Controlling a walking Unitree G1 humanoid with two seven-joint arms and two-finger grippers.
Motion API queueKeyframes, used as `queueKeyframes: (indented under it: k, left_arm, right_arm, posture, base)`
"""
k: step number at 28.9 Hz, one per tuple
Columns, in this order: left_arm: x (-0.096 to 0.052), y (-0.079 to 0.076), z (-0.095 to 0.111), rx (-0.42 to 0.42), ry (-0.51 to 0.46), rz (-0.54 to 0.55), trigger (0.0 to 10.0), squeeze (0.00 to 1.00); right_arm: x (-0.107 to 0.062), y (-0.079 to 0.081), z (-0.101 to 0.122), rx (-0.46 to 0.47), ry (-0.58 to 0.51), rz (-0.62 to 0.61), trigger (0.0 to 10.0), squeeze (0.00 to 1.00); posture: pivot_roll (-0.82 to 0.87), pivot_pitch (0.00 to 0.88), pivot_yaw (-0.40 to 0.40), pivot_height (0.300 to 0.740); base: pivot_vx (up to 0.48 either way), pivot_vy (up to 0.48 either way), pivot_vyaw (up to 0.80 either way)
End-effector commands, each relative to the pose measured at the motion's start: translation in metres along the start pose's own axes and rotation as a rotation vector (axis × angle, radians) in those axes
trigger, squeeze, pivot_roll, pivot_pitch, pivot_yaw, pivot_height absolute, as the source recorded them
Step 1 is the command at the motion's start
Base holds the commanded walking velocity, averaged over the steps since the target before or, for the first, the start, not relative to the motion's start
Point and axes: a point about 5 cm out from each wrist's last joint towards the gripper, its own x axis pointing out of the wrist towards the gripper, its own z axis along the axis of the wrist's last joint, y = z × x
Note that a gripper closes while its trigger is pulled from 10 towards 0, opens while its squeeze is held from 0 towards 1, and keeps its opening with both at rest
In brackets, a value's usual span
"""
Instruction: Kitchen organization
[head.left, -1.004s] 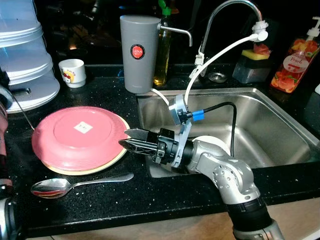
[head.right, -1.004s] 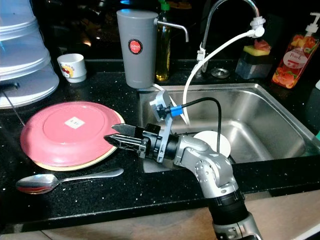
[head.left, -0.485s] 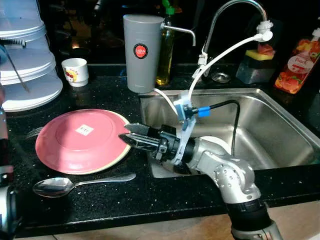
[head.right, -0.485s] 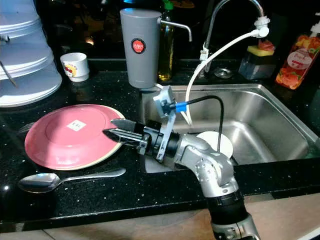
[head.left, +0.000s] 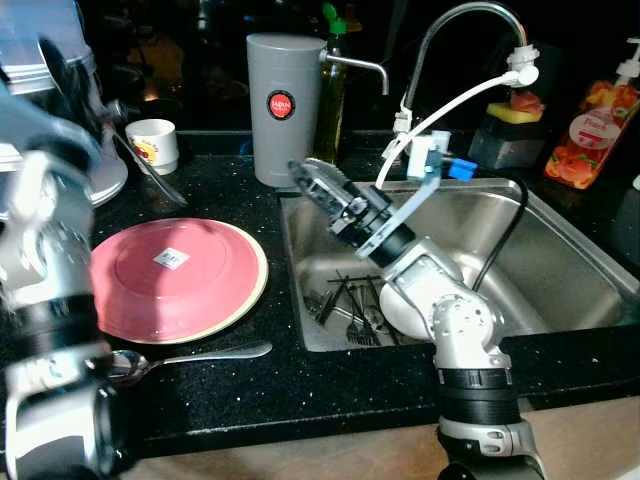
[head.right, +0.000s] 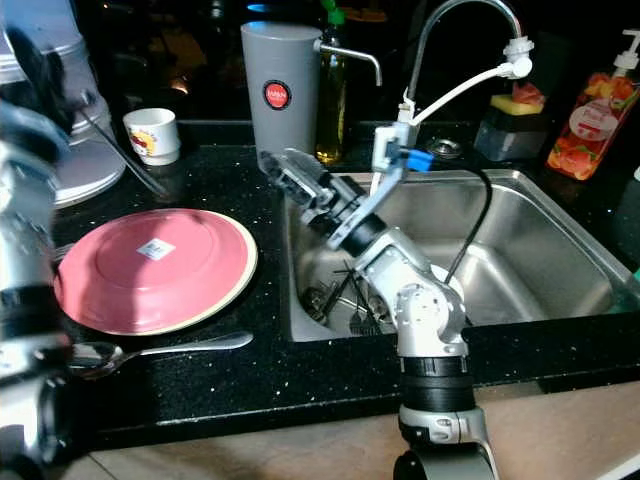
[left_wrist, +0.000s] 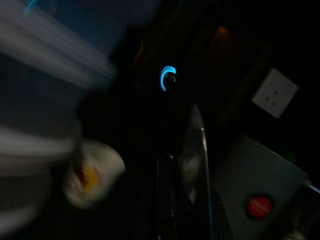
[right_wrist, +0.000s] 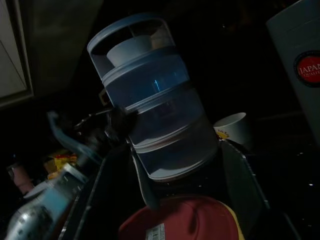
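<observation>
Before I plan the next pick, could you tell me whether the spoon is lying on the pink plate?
No, the spoon lies on the black counter in front of the pink plate.

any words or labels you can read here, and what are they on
"JAPAN": on the round red badge of the grey canister; the smaller line under it is too small to read.
Red script word on the orange soap bottle: too blurred to be sure.
White sticker on the pink plate: unreadable.
Print on the small white cup: unreadable.

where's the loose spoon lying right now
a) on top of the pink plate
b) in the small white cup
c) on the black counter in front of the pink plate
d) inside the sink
c: the spoon lies flat on the black counter, just in front of the pink plate and apart from it.
</observation>
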Motion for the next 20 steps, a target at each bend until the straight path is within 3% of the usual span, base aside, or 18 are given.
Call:
queueKeyframes:
  k: [1,4,5,7,10,13,14,15,16,20]
  left_arm:
    - [0.0,-0.005,0.004,-0.049,-0.002,-0.039,0.0,0.0]
    - [-0.007,-0.012,-0.01,-0.071,0.147,-0.185,0.0,0.0]
    - [-0.007,-0.012,-0.01,-0.071,0.147,-0.185,0.0,0.0]
    - [-0.014,-0.022,-0.021,-0.11,0.251,-0.315,0.0,0.0]
    - [-0.017,-0.028,-0.025,-0.148,0.277,-0.369,0.0,0.0]
    - [-0.019,-0.041,-0.026,-0.216,0.3,-0.451,0.0,0.0]
    - [-0.021,-0.046,-0.027,-0.214,0.314,-0.483,0.0,0.0]
    - [-0.021,-0.046,-0.027,-0.214,0.314,-0.483,0.0,0.0]
    - [-0.022,-0.05,-0.028,-0.223,0.327,-0.515,0.0,0.0]
    - [-0.024,-0.058,-0.03,-0.22,0.356,-0.581,0.0,0.0]
  right_arm:
    - [0.001,0.005,0.001,0.018,-0.008,0.033,10.0,1.0]
    - [0.003,0.016,-0.002,0.035,0.018,0.117,10.0,1.0]
    - [0.003,0.016,-0.002,0.035,0.018,0.117,10.0,1.0]
    - [0.004,0.024,-0.008,0.009,0.082,0.171,10.0,1.0]
    - [0.004,0.027,-0.013,-0.017,0.124,0.197,10.0,1.0]
    - [0.005,0.027,-0.018,-0.102,0.186,0.188,10.0,1.0]
    - [0.005,0.027,-0.02,-0.122,0.209,0.189,10.0,0.67]
    - [0.005,0.027,-0.02,-0.122,0.209,0.189,10.0,0.67]
    - [0.005,0.027,-0.023,-0.144,0.237,0.189,10.0,0.0]
    - [0.005,0.03,-0.027,-0.182,0.29,0.205,10.0,0.0]
  posture:
    - [0.11,0.066,-0.001,0.74]
    - [0.1,0.066,-0.001,0.74]
    - [0.1,0.066,-0.001,0.74]
    - [0.1,0.065,-0.005,0.74]
    - [0.1,0.065,-0.005,0.74]
    - [0.1,0.063,-0.008,0.74]
    - [0.09,0.056,-0.009,0.74]
    - [0.09,0.056,-0.009,0.74]
    - [0.09,0.056,-0.009,0.74]
    - [0.09,0.051,-0.01,0.74]
  base:
    - [0.0,0.0,0.0]
    - [0.0,0.0,0.0]
    - [0.0,0.0,0.0]
    - [0.0,0.0,0.0]
    - [0.0,0.0,0.0]
    - [0.0,0.0,0.0]
    - [0.0,0.0,0.0]
    - [0.0,0.0,0.0]
    - [0.0,0.0,0.0]
    - [0.0,0.0,0.0]
